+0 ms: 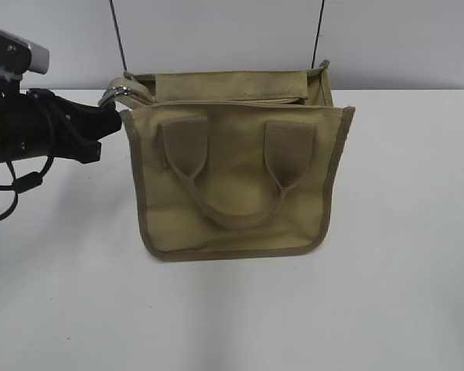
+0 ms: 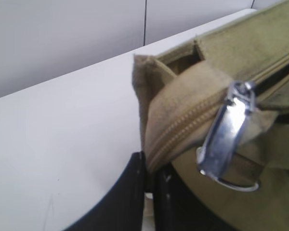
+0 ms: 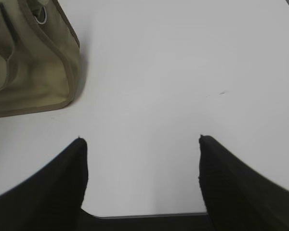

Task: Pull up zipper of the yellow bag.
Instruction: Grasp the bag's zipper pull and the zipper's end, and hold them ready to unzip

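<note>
L gripper (image 2: pixel 149 180) is clamped on the zipper (image 2: pixel 183 126) tape end at the yellow bag's (image 1: pixel 232 182) top-left corner, silver slider (image 2: pixel 227 132) just beside. R gripper (image 3: pixel 142 180) hangs wide apart over the white table (image 3: pixel 183 72), well away from the bag.

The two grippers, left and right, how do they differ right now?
The left gripper is shut on the yellow bag, pinching fabric at the zipper end; the right gripper is open and empty. The left sits at the bag's top corner; the right hangs over bare table, apart from the bag. Both have black fingers.
</note>
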Controlling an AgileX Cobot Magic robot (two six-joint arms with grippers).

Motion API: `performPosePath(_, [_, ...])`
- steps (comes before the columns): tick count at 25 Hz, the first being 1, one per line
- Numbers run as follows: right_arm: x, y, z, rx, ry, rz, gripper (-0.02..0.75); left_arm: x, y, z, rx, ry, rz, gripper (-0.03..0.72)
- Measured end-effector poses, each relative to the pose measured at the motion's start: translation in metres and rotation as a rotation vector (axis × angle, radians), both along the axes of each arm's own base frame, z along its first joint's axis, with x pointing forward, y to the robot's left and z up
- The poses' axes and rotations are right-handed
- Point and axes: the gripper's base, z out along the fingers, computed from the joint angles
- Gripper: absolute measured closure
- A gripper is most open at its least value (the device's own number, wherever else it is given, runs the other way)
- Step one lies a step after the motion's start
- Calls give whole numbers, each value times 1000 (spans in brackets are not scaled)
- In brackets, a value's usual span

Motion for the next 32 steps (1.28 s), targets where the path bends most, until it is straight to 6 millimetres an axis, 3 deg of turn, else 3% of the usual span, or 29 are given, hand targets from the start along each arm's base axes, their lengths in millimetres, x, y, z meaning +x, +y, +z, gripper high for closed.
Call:
performPosePath(3, [-1,2,8,15,-20,10,214,0,1,-2,15,11,11,682])
performPosePath(7, [14,2,40,-7,18,39,214,1,5,-6,64,46,47,683])
performPosePath(10, [38,1,61,30,13,36,214,1,6,-6,67,48,50,683])
performPosePath(23, [167,9,98,133,229,193,214,0,5,1,51,20,42,683])
performPosePath(27, [201,41,102,156,296,252,214,0,4,2,40,12,34,683])
performPosePath(32, [245,128,91,97,422,328,214,0,3,3,31,4,25,683])
